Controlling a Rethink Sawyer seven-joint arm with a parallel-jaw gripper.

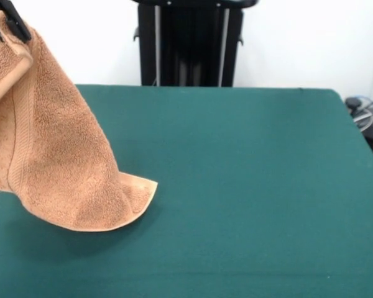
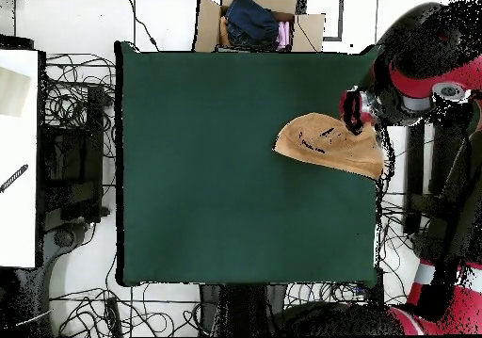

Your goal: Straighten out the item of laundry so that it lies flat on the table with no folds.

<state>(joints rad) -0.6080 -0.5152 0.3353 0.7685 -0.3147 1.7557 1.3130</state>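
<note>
The orange-tan terry towel point(image 1: 56, 155) hangs at the left of the front view, pinched by its top corner. Its lower edge rests curled on the dark green table point(image 1: 236, 186). A woven border band runs down its left side. My gripper point(image 1: 6, 22) is at the top left corner, its black fingers shut on the towel's top corner, well above the table. In the overhead view the towel point(image 2: 329, 143) lies near the table's right edge point(image 2: 235, 165), with the gripper point(image 2: 353, 111) and red arm over it.
The black pedestal point(image 1: 189, 43) stands behind the table's far edge. Cables lie by the table's far right corner point(image 1: 363, 115). In the overhead view a cardboard box with clothes point(image 2: 256, 21) sits beyond the top edge, and cables surround the table.
</note>
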